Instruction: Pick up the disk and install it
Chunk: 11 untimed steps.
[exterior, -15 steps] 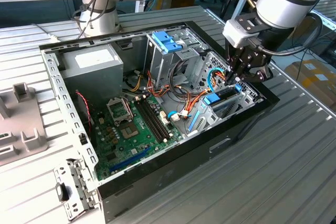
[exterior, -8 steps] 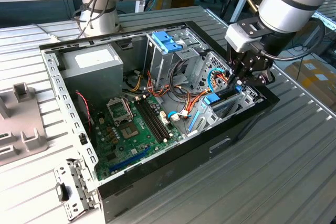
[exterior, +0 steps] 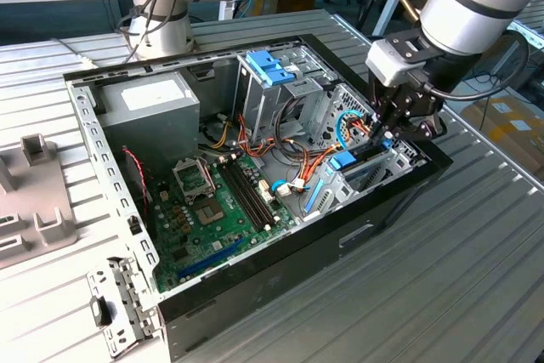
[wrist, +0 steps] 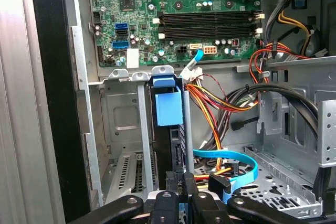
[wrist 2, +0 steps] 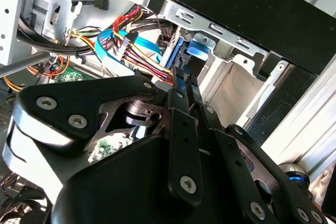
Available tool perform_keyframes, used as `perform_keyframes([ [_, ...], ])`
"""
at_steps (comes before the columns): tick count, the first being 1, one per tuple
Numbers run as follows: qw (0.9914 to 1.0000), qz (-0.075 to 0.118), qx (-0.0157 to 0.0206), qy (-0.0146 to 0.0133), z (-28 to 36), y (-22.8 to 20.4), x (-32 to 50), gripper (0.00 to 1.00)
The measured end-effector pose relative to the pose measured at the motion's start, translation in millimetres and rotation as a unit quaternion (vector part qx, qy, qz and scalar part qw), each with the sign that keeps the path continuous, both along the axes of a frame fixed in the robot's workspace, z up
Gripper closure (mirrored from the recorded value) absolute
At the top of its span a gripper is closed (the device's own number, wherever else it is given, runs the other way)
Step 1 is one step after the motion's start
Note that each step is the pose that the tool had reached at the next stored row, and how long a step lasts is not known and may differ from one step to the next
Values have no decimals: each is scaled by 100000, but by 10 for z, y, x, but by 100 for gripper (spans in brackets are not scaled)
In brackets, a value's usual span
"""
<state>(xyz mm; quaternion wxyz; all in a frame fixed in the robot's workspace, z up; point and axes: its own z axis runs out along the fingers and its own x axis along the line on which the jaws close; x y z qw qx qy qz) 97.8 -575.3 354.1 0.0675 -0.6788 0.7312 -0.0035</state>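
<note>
The open computer case (exterior: 255,235) lies on its side on the ribbed metal table (exterior: 442,278), and everything is placed against it; the gripper (exterior: 384,132) has reached down inside the case at the corner toward the exterior view's right, beside the black outer wall; there the disk (exterior: 355,163) stands on edge in the small metal drive bay (exterior: 374,178) against that wall, its blue end tab (exterior: 342,160) pointing toward the green motherboard (exterior: 212,210) in the middle of the case; in the first wrist view the disk (wrist: 170,145) shows as a dark slab between grey bay rails, with the blue tab (wrist: 168,106) at its far end and the gripper (wrist: 181,182) meeting its near edge; the slim fingertips (wrist: 173,179) appear pressed together on that edge, so the jaws look clenched on the disk, though the contact itself is partly hidden; in the second wrist view the gripper (wrist 2: 184,80) reaches the blue rail (wrist 2: 176,51) of the disk just beside the tab (wrist 2: 199,48); a flat blue cable (wrist: 231,161) and red and orange wires (wrist: 210,103) run alongside the bay; deeper in the case stands the tall metal cage (exterior: 280,99) with a lighter blue latch piece (exterior: 270,67) on top.
</note>
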Motion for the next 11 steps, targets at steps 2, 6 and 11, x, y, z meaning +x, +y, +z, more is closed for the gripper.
perform_keyframes([
  [2,100000,0,-2,1,0,-6,0,84],
  [6,100000,-1,-5,2,0,-21,0,84],
  [11,100000,1,-3,2,-1,-40,0,84],
])
